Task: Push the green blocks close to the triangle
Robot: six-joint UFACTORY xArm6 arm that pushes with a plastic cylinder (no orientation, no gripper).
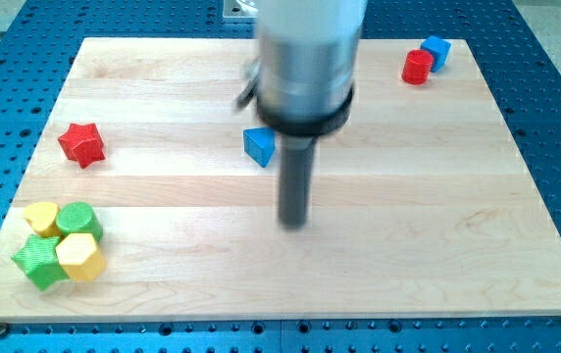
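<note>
My tip [293, 222] sat near mid-board, a bare rod end holding nothing, touching no block. The blue triangle [259, 146] lay just up and to the view's left of it, in view just below the rod's grey housing [305, 59].

The green blocks were well apart from the triangle, at the wooden board's [437, 226] bottom-left corner: a green cylinder [77, 218] and a green star [37, 260], packed touching a yellow heart-like block [41, 217] and a yellow hexagon [79, 257].

A red star [82, 143] stood alone at left. A red cylinder [417, 66] touched a blue cube [436, 51] at top right.
</note>
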